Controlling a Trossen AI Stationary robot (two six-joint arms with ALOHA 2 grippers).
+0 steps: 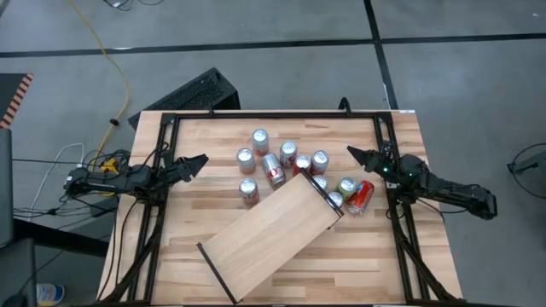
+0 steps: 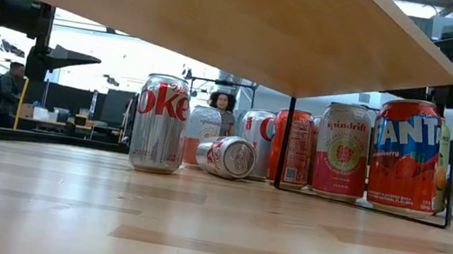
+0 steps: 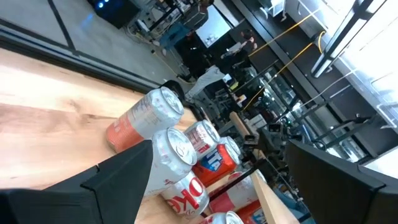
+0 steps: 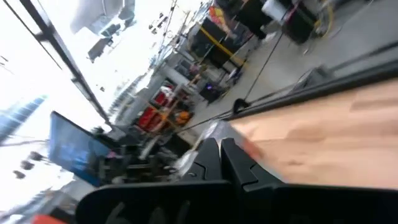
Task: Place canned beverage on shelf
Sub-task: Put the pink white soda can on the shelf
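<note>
Lying diagonally across the near half of the butcher-block table (image 1: 213, 145), the shelf (image 1: 266, 236) is a pale wood board with a thin black strip at each short end; its upper face is bare, with no can on it. In the low view it spans the top of the picture as a raised slab (image 2: 249, 20) on a thin black frame.

Just past its far end, a cluster of cans sits on the table. A red and silver can (image 1: 273, 170) lies on its side near the board's far corner, and a red can (image 1: 361, 195) lies tipped over off the board's far right end, beside a green-topped can (image 1: 347, 185). Several silver-topped cans stand upright behind them, the farthest (image 1: 260, 137) nearest the table's back edge. From table height, a Diet Coke can (image 2: 160, 123) and a red Fanta can (image 2: 405, 155) stand upright.

Both arms wait at the sides. The left gripper (image 1: 198, 161) hovers over the table's left part, its fingers apart and empty in the left wrist view. The right gripper (image 1: 354, 154) hovers right of the cans, fingers pressed together around nothing.

Beyond the table, people (image 2: 223, 109) sit in the room.
</note>
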